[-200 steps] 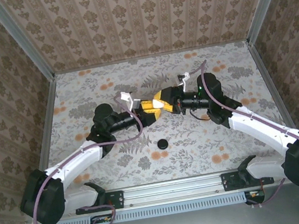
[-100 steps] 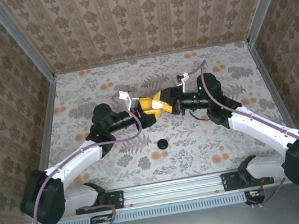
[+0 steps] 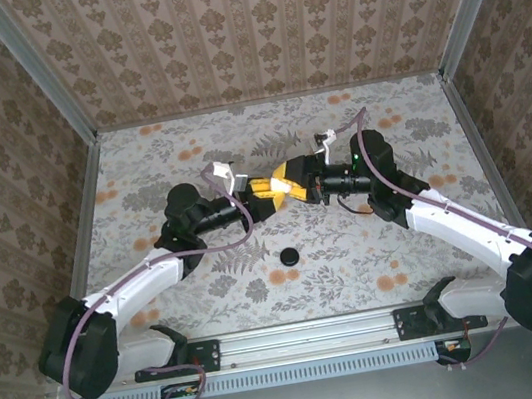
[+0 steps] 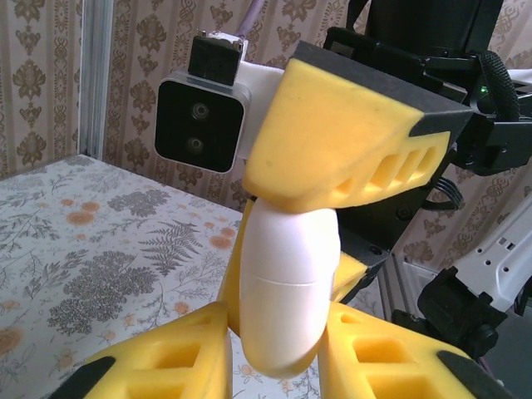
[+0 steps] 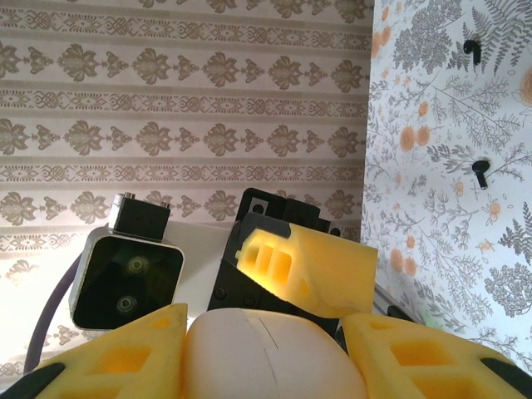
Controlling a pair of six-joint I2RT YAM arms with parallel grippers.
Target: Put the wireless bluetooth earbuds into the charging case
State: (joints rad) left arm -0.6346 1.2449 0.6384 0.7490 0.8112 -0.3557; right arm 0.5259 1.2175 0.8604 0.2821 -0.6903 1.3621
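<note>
The white charging case (image 4: 287, 283) hangs above the middle of the table, held from both sides. My left gripper (image 4: 278, 353) is shut on its lower end, with a yellow finger pressed on each side. My right gripper (image 5: 266, 353) is shut on the same case (image 5: 266, 357) from the opposite side. Its upper finger (image 4: 341, 141) covers the case's top in the left wrist view. From above, the left gripper (image 3: 263, 192) and the right gripper (image 3: 289, 178) meet tip to tip. Two tiny dark stemmed pieces (image 5: 472, 48) (image 5: 480, 172) lie on the tabletop; I cannot tell whether they are the earbuds.
A black round disc (image 3: 288, 255) lies on the floral tabletop (image 3: 140, 169) in front of the grippers. Patterned walls (image 3: 249, 30) close in the back and both sides. The two arms reach in from the near corners.
The left jaws have closed a little further on the case. Both arms stay almost where they were, and the right grip is unchanged.
</note>
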